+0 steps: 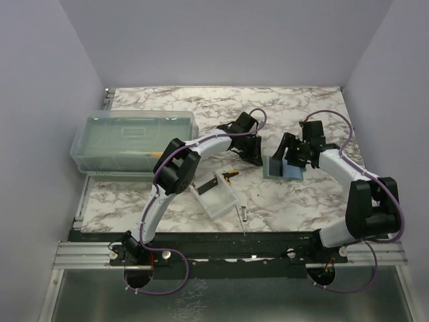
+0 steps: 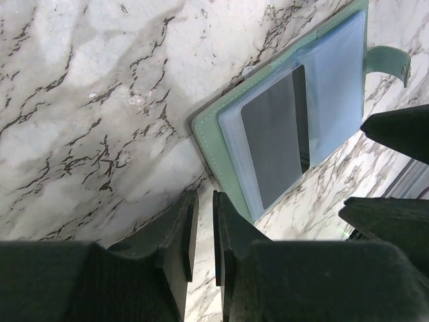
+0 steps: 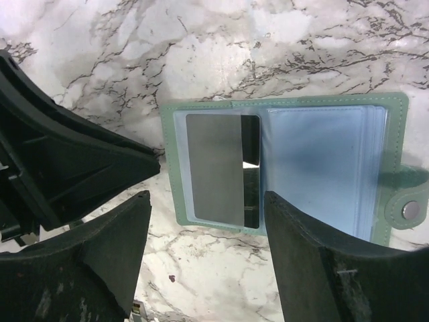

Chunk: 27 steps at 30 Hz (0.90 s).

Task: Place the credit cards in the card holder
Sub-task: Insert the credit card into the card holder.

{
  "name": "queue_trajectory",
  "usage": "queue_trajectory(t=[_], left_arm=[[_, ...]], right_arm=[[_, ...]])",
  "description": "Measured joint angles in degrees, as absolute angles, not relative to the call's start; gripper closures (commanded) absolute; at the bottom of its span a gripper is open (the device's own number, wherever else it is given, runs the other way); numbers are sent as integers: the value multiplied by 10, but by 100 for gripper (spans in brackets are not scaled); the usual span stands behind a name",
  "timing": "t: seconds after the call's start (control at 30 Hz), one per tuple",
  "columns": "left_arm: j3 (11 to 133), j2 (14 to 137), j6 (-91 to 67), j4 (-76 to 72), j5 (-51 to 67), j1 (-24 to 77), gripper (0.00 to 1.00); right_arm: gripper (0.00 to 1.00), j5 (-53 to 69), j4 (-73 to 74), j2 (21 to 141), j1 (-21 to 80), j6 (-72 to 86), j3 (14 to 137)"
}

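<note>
Card holder (image 3: pixel 322 174) open flat w/ black card (image 3: pixel 214 168) part-sleeved; R gripper (image 3: pixel 206 201) over it, fingers wide, prob. to seat card; L gripper (image 2: pixel 204 201) beside, fingers nearly together, empty.

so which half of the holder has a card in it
The half of the holder away from the snap strap: a dark card lies in it. The strap-side half shows only pale blue sleeves.

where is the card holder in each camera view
top external: card holder lies open, right of centre on the marble table.
left wrist: card holder at upper right, open and slanted across the picture.
right wrist: card holder from centre to right edge, open flat.
shared landmark: the dark card in its clear sleeve, plain in both wrist views, a small dark patch from the top.
</note>
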State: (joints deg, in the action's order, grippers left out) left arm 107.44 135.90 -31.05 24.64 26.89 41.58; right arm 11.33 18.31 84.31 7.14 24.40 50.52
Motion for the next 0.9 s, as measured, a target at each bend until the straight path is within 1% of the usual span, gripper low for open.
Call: queue_trajectory(t=[0.17, 0.3, 0.37, 0.43, 0.53, 0.57, 0.83, 0.9], left_arm=[[1074, 1359, -313, 246, 273, 416, 78], [1074, 1360, -317, 246, 276, 416, 78], [1074, 1361, -319, 245, 276, 416, 78], [1075, 1362, -321, 245, 277, 416, 78], [1080, 1366, -321, 245, 279, 416, 78], [1084, 1369, -322, 245, 279, 416, 78], [1116, 1385, -323, 256, 282, 412, 79], [1121, 1387, -322, 261, 280, 411, 77]], right_arm=[[30, 120, 168, 861, 70, 244, 494], [27, 121, 153, 888, 70, 244, 486], [27, 122, 147, 899, 70, 244, 480], [29, 127, 139, 905, 70, 244, 480], [37, 147, 117, 914, 70, 244, 480], [38, 155, 109, 918, 70, 244, 480], [38, 170, 87, 927, 88, 251, 481], [36, 168, 90, 924, 88, 251, 481]])
